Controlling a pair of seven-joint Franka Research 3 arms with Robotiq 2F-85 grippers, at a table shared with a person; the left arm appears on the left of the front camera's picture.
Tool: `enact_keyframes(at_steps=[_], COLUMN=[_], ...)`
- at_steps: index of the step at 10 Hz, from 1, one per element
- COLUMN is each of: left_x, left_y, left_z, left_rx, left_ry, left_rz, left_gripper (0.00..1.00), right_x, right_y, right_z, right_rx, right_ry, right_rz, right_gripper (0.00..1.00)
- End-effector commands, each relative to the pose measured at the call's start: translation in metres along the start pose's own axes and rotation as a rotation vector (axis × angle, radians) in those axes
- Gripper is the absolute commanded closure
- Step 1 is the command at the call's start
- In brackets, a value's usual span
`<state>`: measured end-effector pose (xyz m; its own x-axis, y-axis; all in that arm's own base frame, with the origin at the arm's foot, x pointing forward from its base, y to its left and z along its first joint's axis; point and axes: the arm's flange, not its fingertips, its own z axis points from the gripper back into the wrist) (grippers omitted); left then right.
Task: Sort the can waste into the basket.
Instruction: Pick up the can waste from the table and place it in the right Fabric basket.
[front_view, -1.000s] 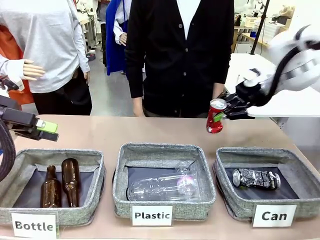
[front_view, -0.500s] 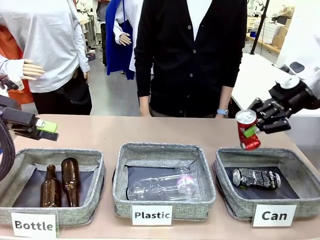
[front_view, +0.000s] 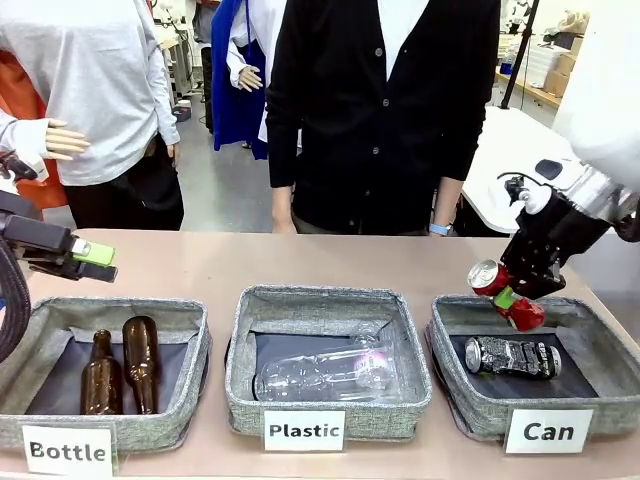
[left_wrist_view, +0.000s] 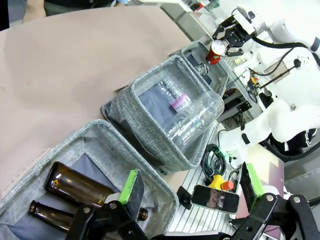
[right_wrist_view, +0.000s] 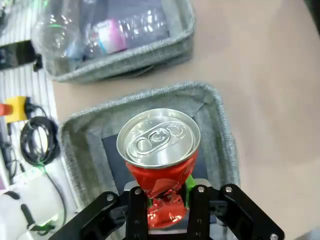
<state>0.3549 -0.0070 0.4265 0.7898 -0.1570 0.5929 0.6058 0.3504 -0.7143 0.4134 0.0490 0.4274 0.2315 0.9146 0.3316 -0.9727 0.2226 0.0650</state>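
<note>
Robot lab / demo workshop. Tan table (front_view: 200, 265) w/ 3 labelled sorting baskets (front_view: 328, 345). Person (front_view: 385, 110) at 12 o'clock. Cables (left_wrist_view: 216, 156), e-stop button (left_wrist_view: 222, 183) by table edge. More white benches (front_view: 500, 160) at 2 o'clock.

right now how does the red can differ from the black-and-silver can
The red can is clamped in the right gripper, held tilted above the "Can" basket; the black-and-silver can lies on its side on that basket's dark lining, touched by no gripper. The red can is plain red with a silver top; the other is patterned black and silver. Both are small, dented metal drink cans.
</note>
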Motion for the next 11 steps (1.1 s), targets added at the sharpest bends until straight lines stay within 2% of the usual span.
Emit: enact_keyframes(at_steps=[1,4,5,7,11], left_x=[-0.0013,-0.0013,-0.0013,-0.0013,-0.0013], left_y=[-0.0009,-0.0009,-0.0009,-0.0009,-0.0009], left_z=[0.0006,0.0006,0.0006,0.0006,0.0006], left_rx=[-0.006,-0.006,-0.006,-0.006,-0.006], left_ry=[0.001,0.001,0.001,0.001,0.001], left_rz=[-0.001,-0.001,-0.001,-0.001,-0.001], left_gripper=[0.0,0.0,0.0,0.0,0.0], right_x=[0.0026,0.0048,0.0028,0.0016,0.0047], right_y=[-0.0027,-0.0052,-0.0053,-0.0026,-0.0026], right_z=[0.0019,-0.0004,-0.0024,-0.0018,-0.0012], right_rx=[0.022,0.032,0.041,0.034,0.043], right_ry=[0.015,0.0,-0.015,-0.002,-0.037], right_rz=[-0.01,-0.012,-0.001,0.004,-0.018], right_gripper=[0.94,0.94,0.3,0.0,0.0])
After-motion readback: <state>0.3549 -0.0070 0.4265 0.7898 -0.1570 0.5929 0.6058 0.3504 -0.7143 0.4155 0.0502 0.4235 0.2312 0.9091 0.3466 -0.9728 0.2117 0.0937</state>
